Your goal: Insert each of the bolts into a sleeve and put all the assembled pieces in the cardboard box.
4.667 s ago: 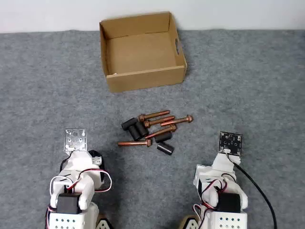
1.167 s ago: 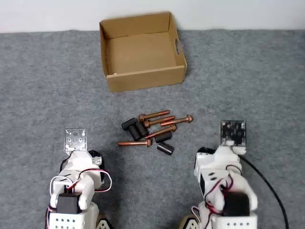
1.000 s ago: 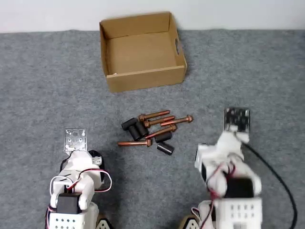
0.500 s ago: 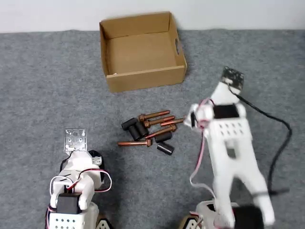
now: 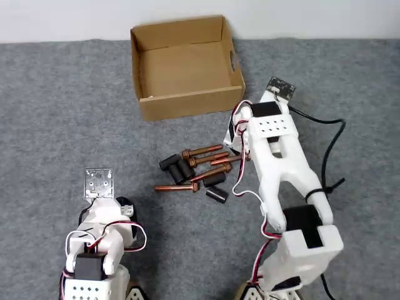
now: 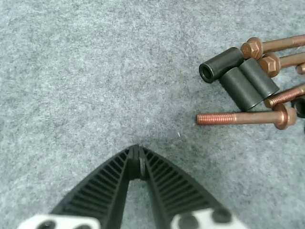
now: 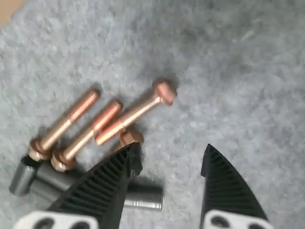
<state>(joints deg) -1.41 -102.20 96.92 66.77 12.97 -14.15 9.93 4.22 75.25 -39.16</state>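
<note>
Several copper bolts (image 5: 204,150) and black sleeves (image 5: 217,194) lie in a loose pile mid-table, in front of the cardboard box (image 5: 191,103), which holds nothing. My right arm (image 5: 270,132) stretches over the pile's right end. In the right wrist view my right gripper (image 7: 171,157) hangs open above the carpet, with a bolt (image 7: 138,109) just beyond its fingertips and a sleeve (image 7: 143,195) by one finger. The left arm (image 5: 103,220) sits folded at the near left. My left gripper (image 6: 138,153) is shut on nothing, above bare carpet, and the bolts (image 6: 243,118) and sleeves (image 6: 248,83) lie off to one side.
Grey carpet (image 5: 75,125) covers the table, with open room on both sides of the pile. A black cable (image 5: 331,134) trails from the right arm toward the right edge. A pale wall runs behind the box.
The right arm has unfolded from its rest pose at the near right and swung forward and left, over the right end of the pile. The left arm, the box and the pile have not moved.
</note>
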